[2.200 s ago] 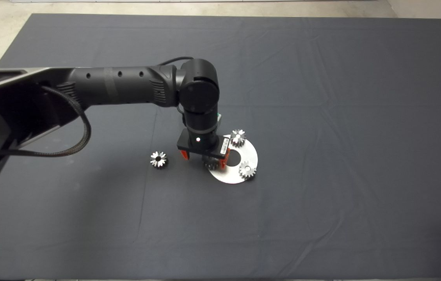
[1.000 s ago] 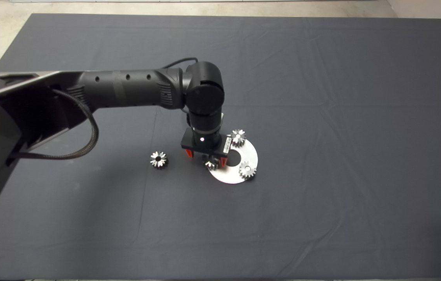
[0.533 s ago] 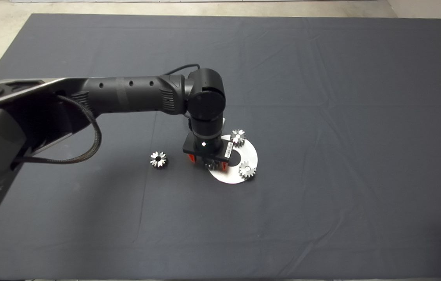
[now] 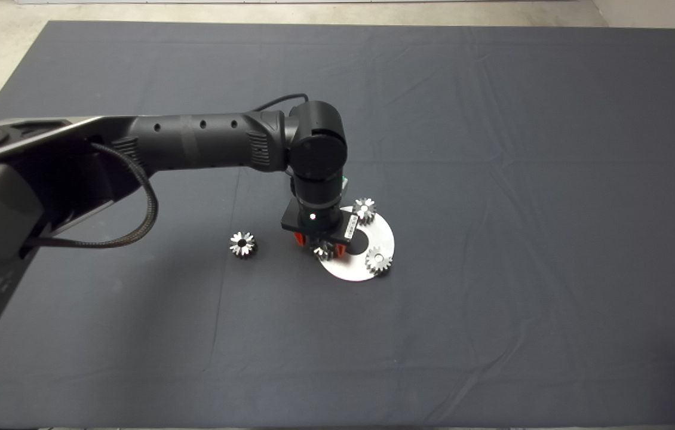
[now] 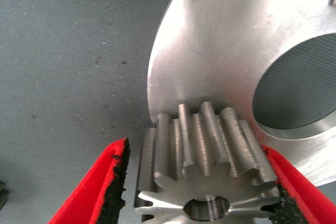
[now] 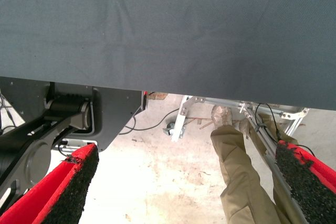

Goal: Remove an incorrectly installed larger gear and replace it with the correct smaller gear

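Over at the left rim of the steel plate (image 4: 383, 236), near the middle of the mat (image 4: 493, 149), the left gripper (image 4: 319, 246) is pointing straight down, with the arm reaching in from the left side of the head view. Its red fingers sit on either side of the larger gear (image 4: 324, 251), which is on the plate right at the edge.

The left wrist view gives the close look: the larger gear (image 5: 205, 156) sits between the two pads with its teeth and centre bore showing. The left gripper (image 5: 194, 148) is pretty narrow. One pad (image 5: 273, 163) looks like it's touching the teeth, and the other pad (image 5: 118, 182) has a thin sliver of gap, so it's not fully clamped. Behind the gear you can see the plate (image 5: 220, 51) and its big centre hole.

Two more gears are on the plate, one at the far edge (image 4: 364, 210) and one at the near right edge (image 4: 378, 260). The smaller gear (image 4: 243, 243) lies flat on the mat, off to the left of the plate and apart from it.

The right gripper (image 6: 184, 177) is parked with its fingers spread wide. Its wrist view just shows the mat's edge, some floor and a person's leg (image 6: 241, 182).
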